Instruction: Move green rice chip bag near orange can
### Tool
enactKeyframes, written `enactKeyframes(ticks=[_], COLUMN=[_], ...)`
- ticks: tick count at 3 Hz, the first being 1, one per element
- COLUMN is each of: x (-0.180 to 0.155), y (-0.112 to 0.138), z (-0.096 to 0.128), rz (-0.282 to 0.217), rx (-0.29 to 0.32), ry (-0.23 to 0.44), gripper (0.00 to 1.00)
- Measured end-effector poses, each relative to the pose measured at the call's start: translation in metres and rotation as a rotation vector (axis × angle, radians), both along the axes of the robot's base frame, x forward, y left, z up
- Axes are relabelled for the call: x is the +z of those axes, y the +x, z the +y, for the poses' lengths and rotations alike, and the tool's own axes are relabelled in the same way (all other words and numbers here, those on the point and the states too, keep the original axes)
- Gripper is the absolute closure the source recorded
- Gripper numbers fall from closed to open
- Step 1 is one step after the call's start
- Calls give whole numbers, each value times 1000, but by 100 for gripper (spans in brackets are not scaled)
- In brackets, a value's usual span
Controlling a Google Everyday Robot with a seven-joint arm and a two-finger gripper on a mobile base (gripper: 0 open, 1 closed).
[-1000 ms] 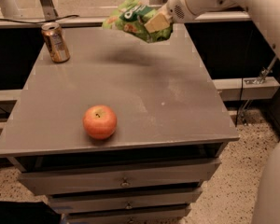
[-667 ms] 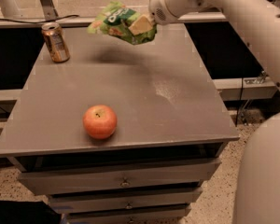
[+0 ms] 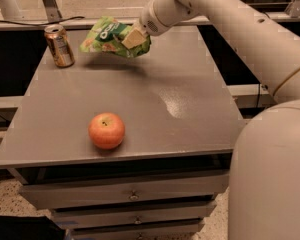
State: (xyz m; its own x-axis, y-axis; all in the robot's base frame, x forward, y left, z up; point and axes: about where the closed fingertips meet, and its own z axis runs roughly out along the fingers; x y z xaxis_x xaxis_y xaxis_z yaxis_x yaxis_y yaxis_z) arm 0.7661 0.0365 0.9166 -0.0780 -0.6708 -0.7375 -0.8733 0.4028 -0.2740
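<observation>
The green rice chip bag (image 3: 107,36) is crinkled light green with a dark green logo patch. It hangs in the air over the back of the grey table (image 3: 140,99). My gripper (image 3: 131,37) is shut on the bag's right side, its tan fingers pinching it. The orange can (image 3: 59,45) stands upright at the table's back left corner. The bag's left end is a short way to the right of the can and above the tabletop, not touching it.
A red-orange apple (image 3: 106,130) sits near the table's front edge, left of centre. Drawers (image 3: 130,194) run below the tabletop. My white arm (image 3: 250,39) crosses from the right. A rail and metal legs stand behind the table.
My gripper has carried the bag leftward across the back of the table and slightly lower, closer to the can. The can and the apple have not moved.
</observation>
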Motion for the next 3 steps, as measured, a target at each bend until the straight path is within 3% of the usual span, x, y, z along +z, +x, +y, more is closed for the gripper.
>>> enactKeyframes(ticks=[2, 3], x=[-15, -24], y=[-24, -33], z=[34, 43], rz=[38, 67], rx=[106, 134], ry=[-16, -29], gripper=[100, 84])
